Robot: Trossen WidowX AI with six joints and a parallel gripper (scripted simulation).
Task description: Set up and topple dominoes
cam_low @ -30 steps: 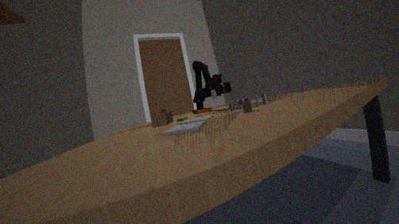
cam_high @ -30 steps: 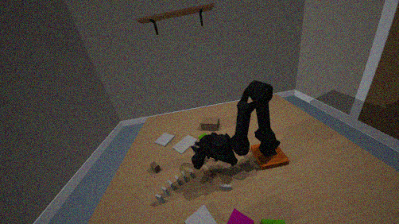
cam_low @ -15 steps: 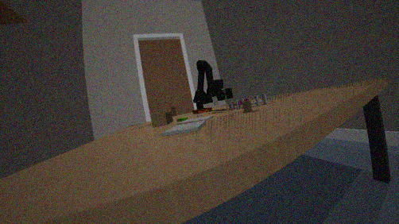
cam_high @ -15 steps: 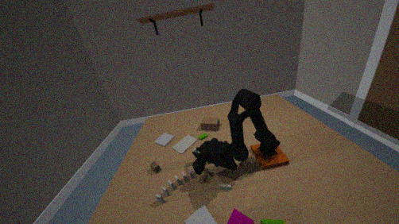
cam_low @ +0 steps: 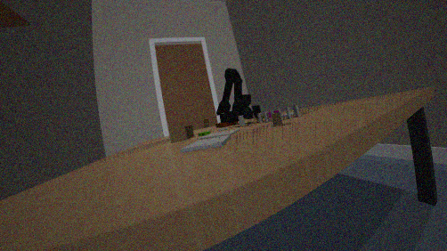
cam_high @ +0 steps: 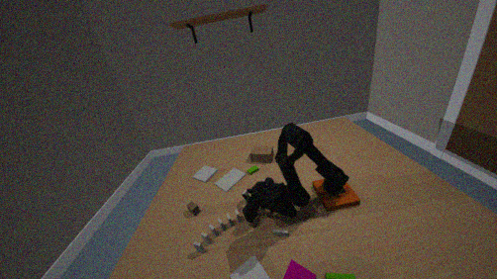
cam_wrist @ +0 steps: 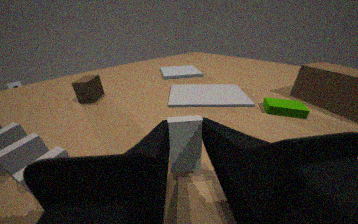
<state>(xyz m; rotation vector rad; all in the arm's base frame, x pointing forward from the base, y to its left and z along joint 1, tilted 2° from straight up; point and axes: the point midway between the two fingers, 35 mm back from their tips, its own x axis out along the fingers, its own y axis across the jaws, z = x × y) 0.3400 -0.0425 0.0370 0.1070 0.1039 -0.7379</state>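
My gripper (cam_wrist: 184,124) (cam_high: 249,205) is shut on a grey domino (cam_wrist: 185,150) and holds it upright, low over the wooden table (cam_high: 406,216). A row of several standing grey dominoes (cam_high: 218,228) (cam_wrist: 25,150) runs away from the gripper toward the table's front left. The held domino is at the row's near-arm end. In the wrist view the row shows at the left edge, beside the left finger. I cannot tell whether the held domino's foot touches the table. One more grey domino (cam_high: 280,232) lies flat just right of the row.
A small brown cube (cam_high: 193,209) (cam_wrist: 88,88) sits left of the row. Two flat white tiles (cam_high: 231,179) (cam_wrist: 210,95), a green block (cam_high: 252,169) (cam_wrist: 286,107) and a brown box (cam_high: 260,155) (cam_wrist: 330,90) lie beyond the gripper. The arm's orange base (cam_high: 342,198) is at the right.
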